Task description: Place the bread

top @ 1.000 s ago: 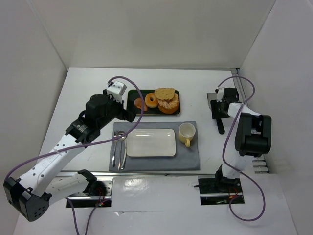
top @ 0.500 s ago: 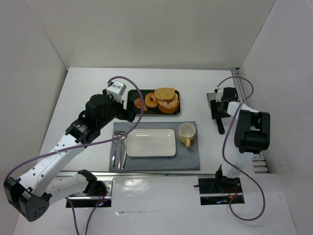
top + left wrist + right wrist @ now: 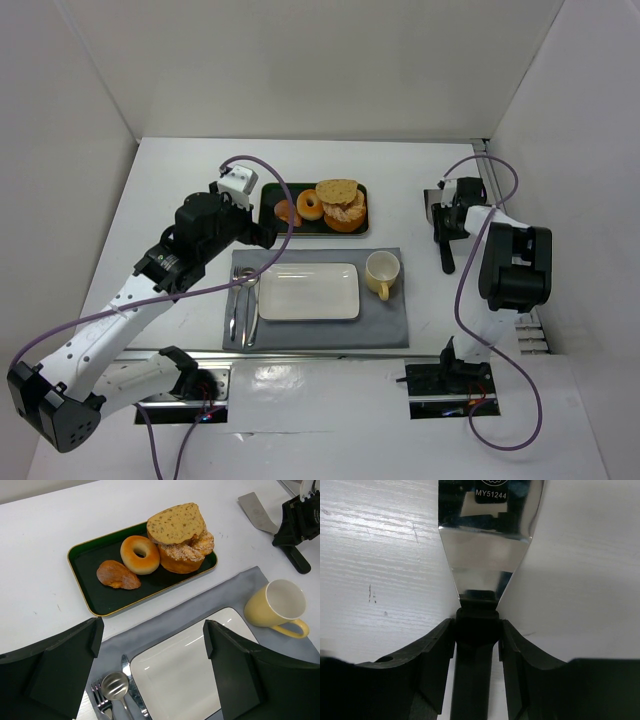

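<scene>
left pincer [image 3: 150, 630]: spread wide, holding nothing, above the placemat [image 3: 165, 617]
right pincer [image 3: 476, 630]: closed on the spatula [image 3: 485, 565] handle, on the desk [image 3: 370, 555]
bread [image 3: 117, 575]: in the green tray [image 3: 82, 580], just beside the donut [image 3: 140, 555]

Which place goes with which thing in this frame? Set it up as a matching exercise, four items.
1 bread
2 donut
3 cup
4 spatula

a in the right claw
b left end of the tray
c on the grey mat, beside the plate
d on the tray, between bread and loaf slices

Pairs: 1-b, 2-d, 3-c, 4-a
</scene>
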Controlling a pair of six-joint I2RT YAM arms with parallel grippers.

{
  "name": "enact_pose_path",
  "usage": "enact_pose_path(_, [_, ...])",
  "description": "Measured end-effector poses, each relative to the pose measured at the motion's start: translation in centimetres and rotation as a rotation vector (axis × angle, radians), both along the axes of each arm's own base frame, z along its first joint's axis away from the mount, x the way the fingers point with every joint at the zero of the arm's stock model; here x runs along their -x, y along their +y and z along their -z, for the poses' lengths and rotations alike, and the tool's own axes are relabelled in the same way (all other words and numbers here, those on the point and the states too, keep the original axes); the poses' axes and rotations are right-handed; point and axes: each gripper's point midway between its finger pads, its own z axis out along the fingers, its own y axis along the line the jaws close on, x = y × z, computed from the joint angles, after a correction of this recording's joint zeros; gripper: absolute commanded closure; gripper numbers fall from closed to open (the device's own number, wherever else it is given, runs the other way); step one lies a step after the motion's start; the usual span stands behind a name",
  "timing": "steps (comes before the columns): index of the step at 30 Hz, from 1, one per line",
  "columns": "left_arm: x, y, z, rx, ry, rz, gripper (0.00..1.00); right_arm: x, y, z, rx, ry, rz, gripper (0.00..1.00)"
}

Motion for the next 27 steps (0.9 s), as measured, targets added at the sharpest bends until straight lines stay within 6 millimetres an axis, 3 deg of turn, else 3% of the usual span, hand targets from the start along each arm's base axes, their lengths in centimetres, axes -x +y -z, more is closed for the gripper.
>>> enact_pose_path(1, [0.0,0.0,0.0,0.0,0.0,0.0,0.0,0.0,0.0,0.0,-0.002,0.0,0.0,1.0])
enact_pose_path(6, [0.0,0.0,0.0,0.0,0.0,0.0,0.0,0.2,0.0,-0.3,-0.005,-0.002,-0.001,1.0])
enact_pose_path(10, [0.0,0.0,0.0,0.0,0.0,0.0,0.0,0.5,0.3,-2.4,-0.011,-0.046,-0.013,1.0])
enact_pose_path(21, [-0.1,0.2,0.0,-0.005,-0.003,-0.012,0.0,0.6,3.2,-16.1,-0.061,-0.378,-0.162,1.0])
enact_pose_path(27, [-0.2,0.4,0.0,-0.009,-0.005,-0.025,0.0,1.0,6.8,-24.2,-0.129,-0.521,-0.302,1.0])
